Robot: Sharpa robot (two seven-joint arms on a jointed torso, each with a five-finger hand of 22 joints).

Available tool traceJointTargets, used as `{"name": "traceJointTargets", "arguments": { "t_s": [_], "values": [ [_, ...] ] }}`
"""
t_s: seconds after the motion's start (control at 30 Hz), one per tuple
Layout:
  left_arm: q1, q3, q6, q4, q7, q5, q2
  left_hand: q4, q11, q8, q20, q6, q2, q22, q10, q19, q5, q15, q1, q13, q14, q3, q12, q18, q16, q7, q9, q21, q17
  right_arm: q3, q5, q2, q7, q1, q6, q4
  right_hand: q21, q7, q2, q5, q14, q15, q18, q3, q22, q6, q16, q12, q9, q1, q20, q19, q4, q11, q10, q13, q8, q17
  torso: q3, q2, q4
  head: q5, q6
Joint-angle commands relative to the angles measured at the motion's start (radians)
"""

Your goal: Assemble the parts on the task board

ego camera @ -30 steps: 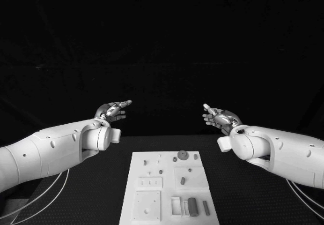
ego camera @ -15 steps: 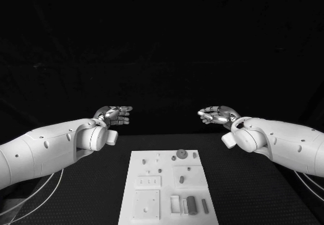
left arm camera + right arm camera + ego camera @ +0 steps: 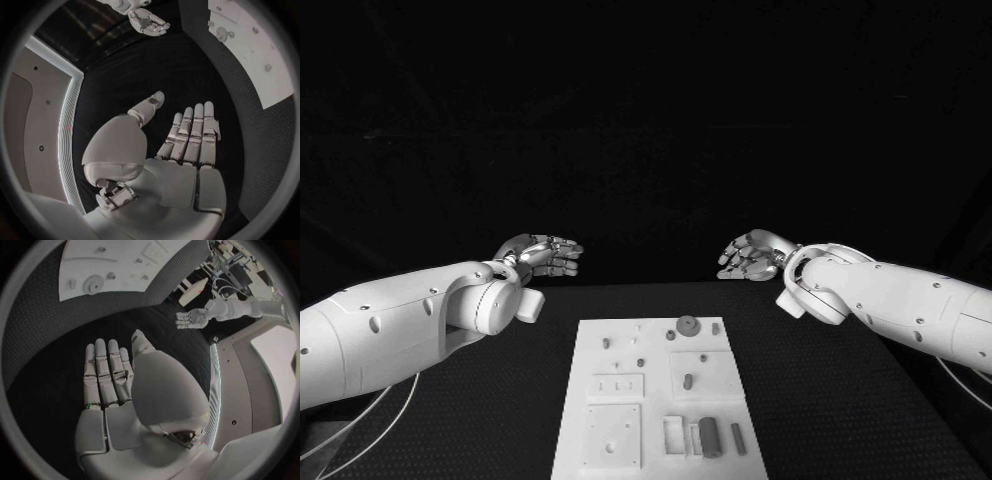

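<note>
Honestly, my left hand [image 3: 545,255] and right hand [image 3: 754,255], both released, could overshoot the task board [image 3: 661,400] beneath.

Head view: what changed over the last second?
The right hand sank toward the table and both hands turned: the left hand and right hand, earlier with fingers pointing up and inward, now sit with palms facing down. Neither took hold of anything. The task board and its parts stayed put.
</note>
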Motion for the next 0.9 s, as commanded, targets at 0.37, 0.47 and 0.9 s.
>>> {"name": "traceJointTargets", "arguments": {
  "t_s": [0.37, 0.47, 0.9],
  "values": [
    [0.003, 0.002, 0.030, 0.103, 0.015, -0.043, -0.058, -0.004, -0.002, -0.009, -0.002, 0.010, -0.023, 0.002, 0.012, 0.010, -0.003, -0.002, 0.032, -0.004, 0.010, 0.016, -0.017, -0.010, -0.012, 0.047, -0.006, -0.006, 0.005, 0.014, -0.496, 0.028, -0.045, 0.002, 0.037, 0.012, 0.121, -0.005, -0.113, 0.007, 0.275, -0.139, 0.019, 0.086, 0.036, 0.043, 0.171, -0.006, 0.110, -0.127, -0.116, 0.349, 0.022, -0.047, 0.110, 0.165, -0.056, 0.250, -0.0015, 0.058, 0.0349, -0.019, 0.004],
    [0.003, 0.003, 0.036, 0.133, 0.019, -0.044, -0.070, -0.002, -0.002, -0.009, -0.002, 0.010, -0.025, 0.002, 0.013, 0.010, -0.004, -0.002, 0.030, -0.004, 0.010, 0.015, -0.018, -0.011, -0.013, 0.049, -0.006, -0.006, 0.006, 0.014, -0.566, 0.038, -0.025, 0.003, 0.050, 0.026, 0.146, 0.001, -0.127, 0.005, 0.314, -0.135, 0.019, 0.138, 0.061, 0.034, 0.192, -0.054, 0.091, -0.151, -0.136, 0.384, 0.020, -0.035, 0.067, 0.163, -0.095, 0.282, -0.0031, 0.069, 0.0427, -0.024, 0.008],
    [0.006, 0.009, 0.046, 0.215, 0.020, -0.062, -0.112, 0.006, 0.000, -0.008, -0.001, 0.017, -0.024, 0.003, 0.015, 0.010, -0.005, 0.000, 0.022, -0.006, 0.010, 0.014, -0.023, -0.012, -0.017, 0.047, -0.007, -0.008, 0.008, 0.014, -0.863, 0.091, -0.058, 0.002, 0.076, 0.061, 0.361, -0.007, -0.078, 0.004, 0.440, -0.120, 0.019, 0.184, 0.098, 0.067, 0.445, -0.155, 0.025, -0.072, -0.223, 0.521, -0.055, -0.017, 0.036, 0.061, -0.148, 0.444, -0.0065, 0.108, 0.0710, -0.051, 0.011]
  ]
}}
